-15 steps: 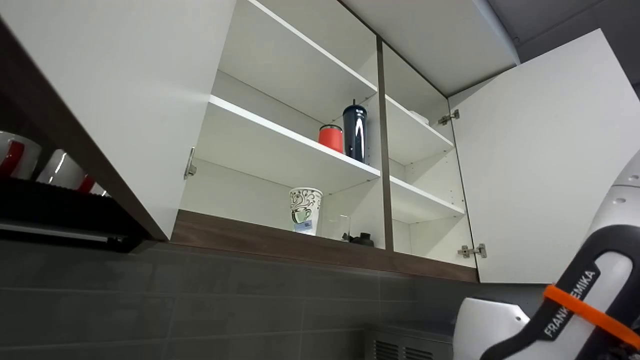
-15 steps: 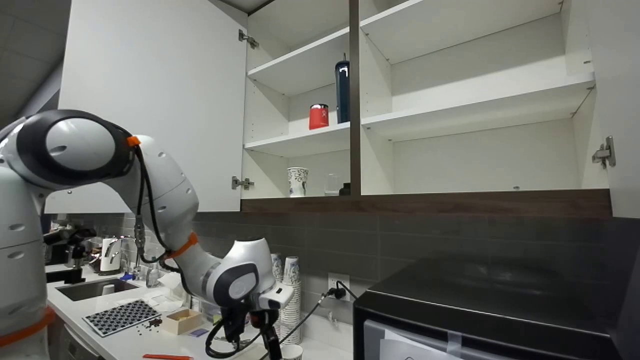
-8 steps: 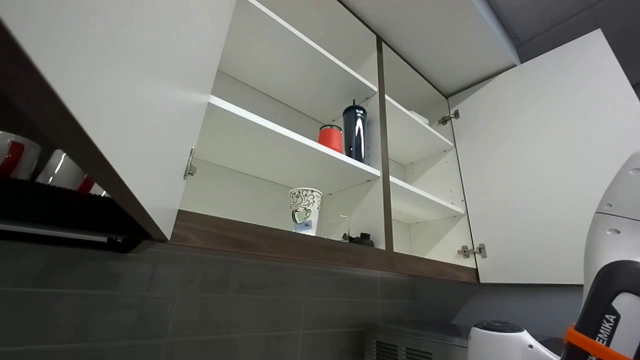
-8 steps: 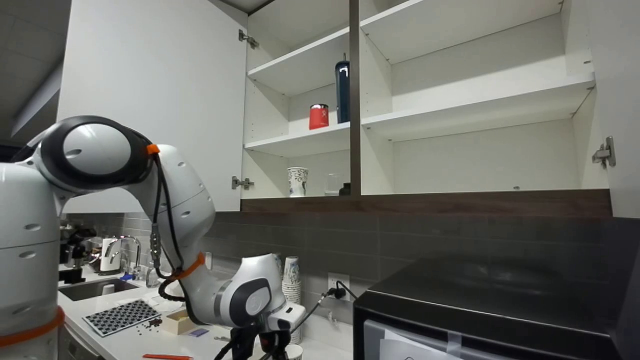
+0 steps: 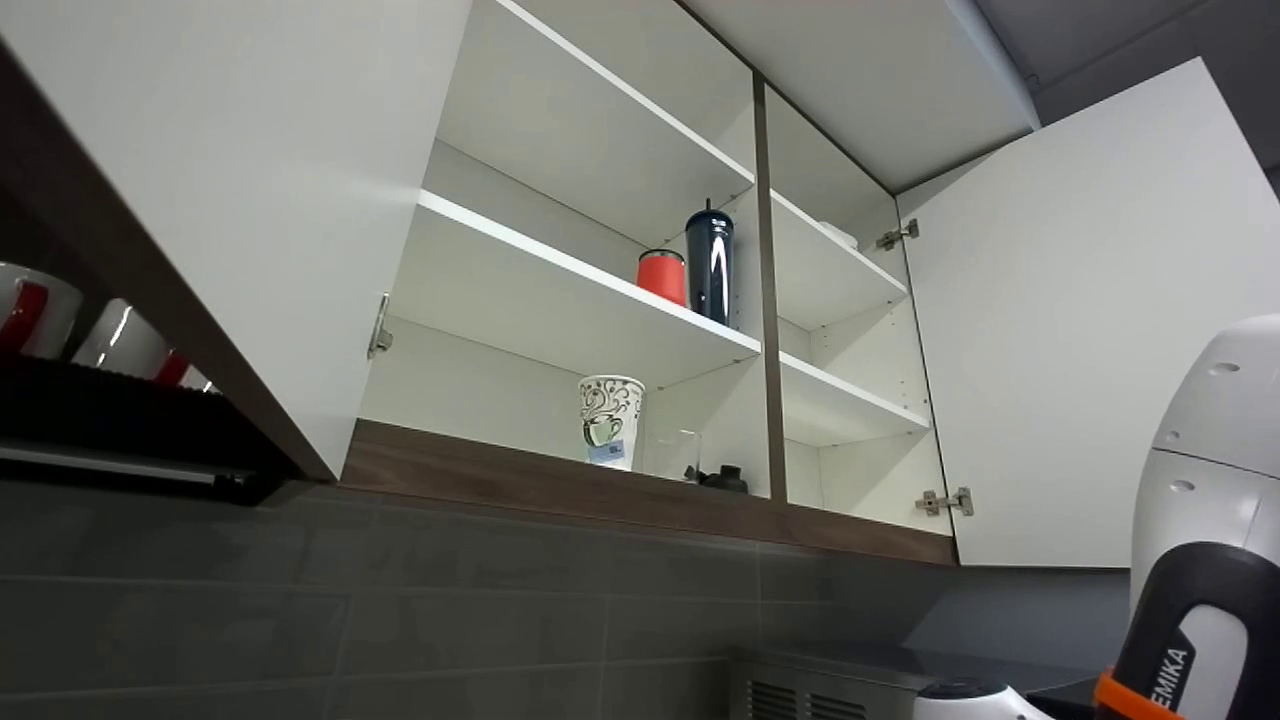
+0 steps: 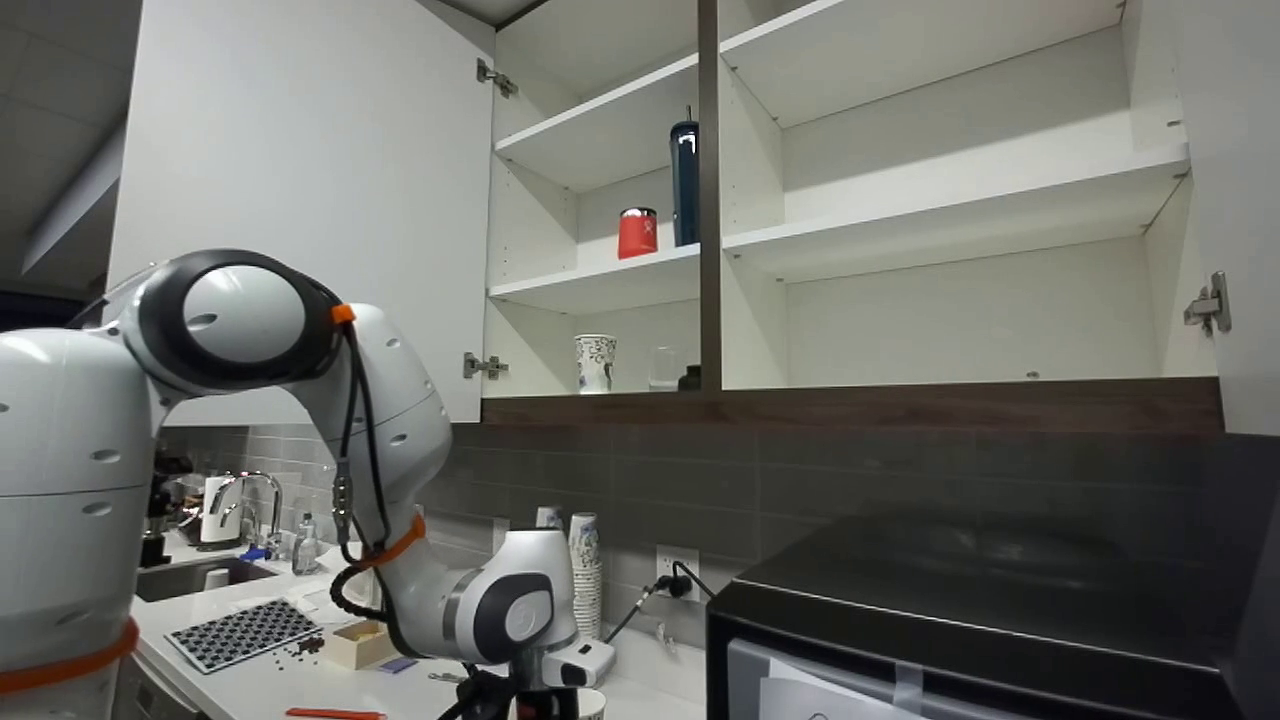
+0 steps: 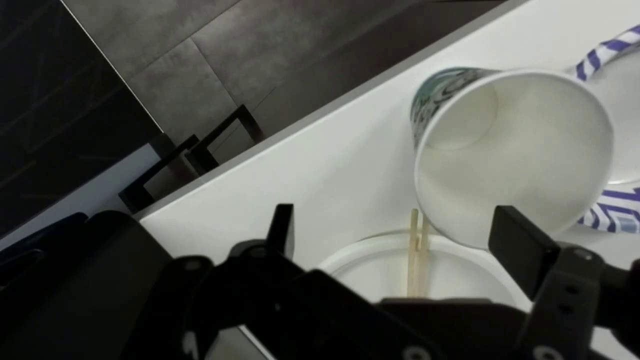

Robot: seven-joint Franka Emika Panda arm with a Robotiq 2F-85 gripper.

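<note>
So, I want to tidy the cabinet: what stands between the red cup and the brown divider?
A dark blue tumbler stands between the red cup and the brown divider; both exterior views show it.

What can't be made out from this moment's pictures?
Sticks: lower ends behind the hand, wrist view.
Patterned dish: cut off by the wrist view's right edge.
Cup label: print too small, in an exterior view.
White thing: mostly hidden by a shelf, in an exterior view.

Paper cup [image 7: 515,155], wrist view: rim hidden at 6 o'clock by gripper [image 7: 400,232]
White bowl [image 7: 460,277]: likewise
Patterned dish [image 7: 620,207]: cut off, 3 o'clock
</note>
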